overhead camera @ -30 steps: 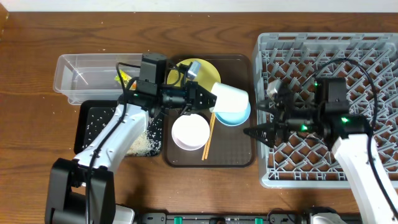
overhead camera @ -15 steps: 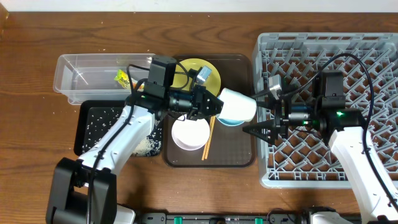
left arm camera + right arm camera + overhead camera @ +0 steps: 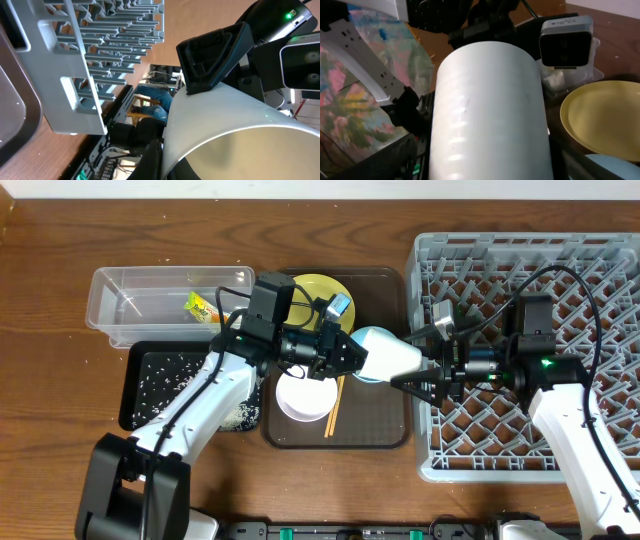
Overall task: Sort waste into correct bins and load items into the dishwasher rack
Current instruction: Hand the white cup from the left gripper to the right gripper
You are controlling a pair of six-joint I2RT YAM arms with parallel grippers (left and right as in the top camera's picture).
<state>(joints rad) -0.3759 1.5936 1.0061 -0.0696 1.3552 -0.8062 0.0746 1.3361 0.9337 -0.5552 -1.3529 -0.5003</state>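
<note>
- overhead: the pale cup (image 3: 388, 358) lies sideways in the air over the serving tray (image 3: 382, 422), between both hands, near the rack (image 3: 530, 255).
- the left hand (image 3: 352, 352) grips its rim.
- the left wrist view shows a right finger (image 3: 215, 60) touching the cup wall.
- the right hand (image 3: 412, 368) straddles the cup; i cannot tell whether it clamps.
- counted: one yellow plate (image 3: 312, 288), one white bowl (image 3: 305, 395).

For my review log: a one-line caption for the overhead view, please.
Left tool holds the cup sideways over the brown tray, toward the open right tool.
</note>
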